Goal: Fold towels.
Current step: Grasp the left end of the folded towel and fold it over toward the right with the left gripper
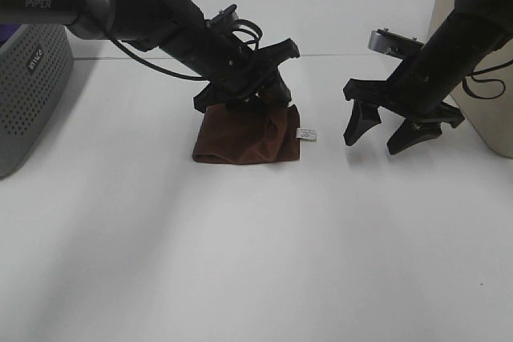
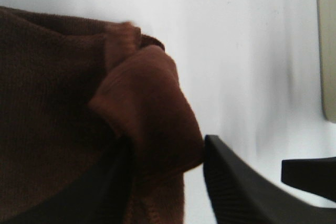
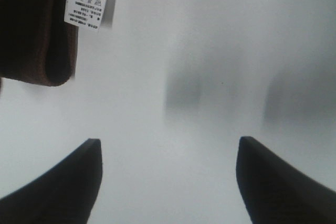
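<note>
The dark brown towel [image 1: 240, 138] lies folded into a small rectangle on the white table, its white tag [image 1: 306, 134] sticking out at its right edge. My left gripper [image 1: 248, 95] is down on the towel's far right corner. In the left wrist view a bunched fold of the towel [image 2: 152, 108] sits pinched between its fingers [image 2: 236, 192]. My right gripper [image 1: 375, 143] hangs open and empty just above the table, to the right of the tag. The right wrist view shows the tag [image 3: 86, 6] and the towel's folded edge [image 3: 37, 30] ahead of the open gripper [image 3: 168, 182].
A grey perforated basket [image 1: 28, 94] stands at the left edge. A beige box [image 1: 489, 118] stands at the right edge behind my right arm, and it also shows in the left wrist view [image 2: 329, 51]. The white table [image 1: 256, 262] stretches to the front.
</note>
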Motion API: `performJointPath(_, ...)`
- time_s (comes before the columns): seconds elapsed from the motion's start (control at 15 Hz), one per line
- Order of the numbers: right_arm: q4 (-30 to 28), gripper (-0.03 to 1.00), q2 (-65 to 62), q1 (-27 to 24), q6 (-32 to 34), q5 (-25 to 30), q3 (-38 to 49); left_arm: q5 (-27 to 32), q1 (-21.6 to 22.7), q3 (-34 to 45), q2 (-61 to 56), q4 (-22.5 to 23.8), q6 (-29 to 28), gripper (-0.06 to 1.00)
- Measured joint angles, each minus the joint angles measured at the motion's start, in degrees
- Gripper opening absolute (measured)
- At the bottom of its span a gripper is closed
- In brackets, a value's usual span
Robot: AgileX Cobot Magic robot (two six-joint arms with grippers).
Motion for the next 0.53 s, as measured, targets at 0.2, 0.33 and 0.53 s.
performJointPath(0.2, 0.2, 0.70, 0.0, 0.0, 0.0, 0.0, 0.0, -2.0, 0.0, 0.0, 0.0, -4.6, -0.3, 0.78)
performJointPath(0.33, 1.8, 0.70, 0.0, 0.0, -0.2, 0.0, 0.0, -2.3, 0.5, 0.0, -0.4, -5.0, 1.3, 0.82)
performJointPath(0.53, 16.0, 0.70, -0.2, 0.0, -10.3, 1.9, 0.0, 0.3, 4.5, 0.0, -3.2, -0.7, 7.7, 0.83)
